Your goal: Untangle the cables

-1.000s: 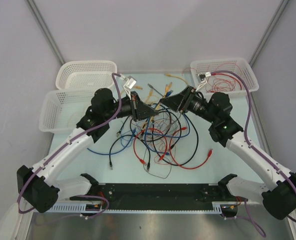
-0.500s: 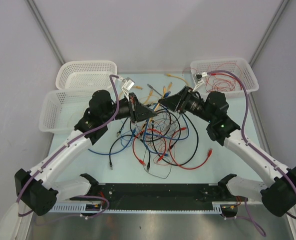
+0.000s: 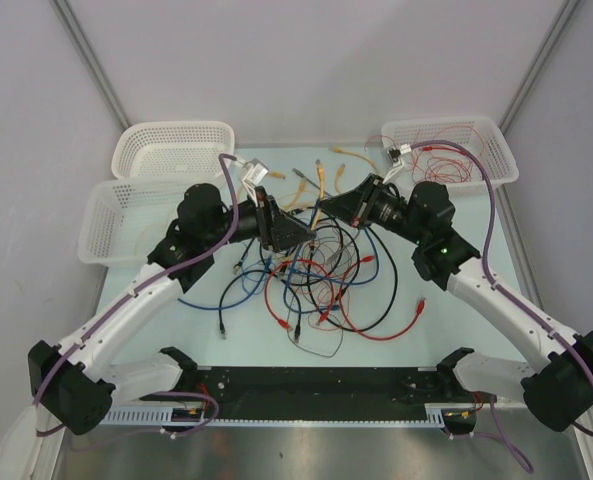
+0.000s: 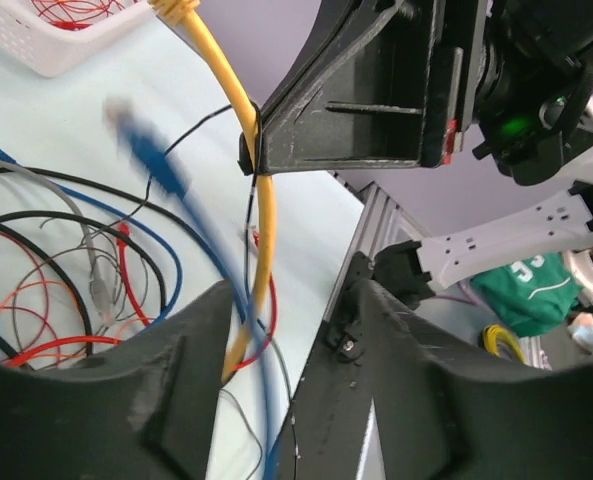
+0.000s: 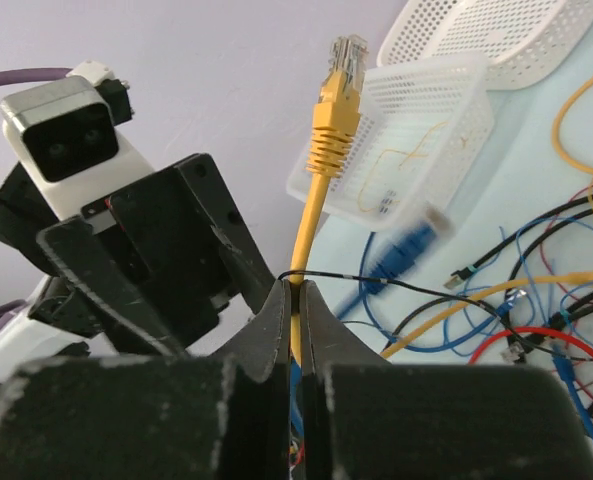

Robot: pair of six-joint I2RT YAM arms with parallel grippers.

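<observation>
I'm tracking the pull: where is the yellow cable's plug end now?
Right wrist view, centre: the yellow cable's plug sticks up above the right gripper, which pinches that cable; white basket behind.

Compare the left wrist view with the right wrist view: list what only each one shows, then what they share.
Only the left wrist: a basket holding red wires, and the right gripper from outside, shut on the yellow cable. Only the right wrist: the left arm's camera, a white basket and a second basket behind it. Both: the yellow cable, a blurred blue plug and the tangle of cables.
</observation>
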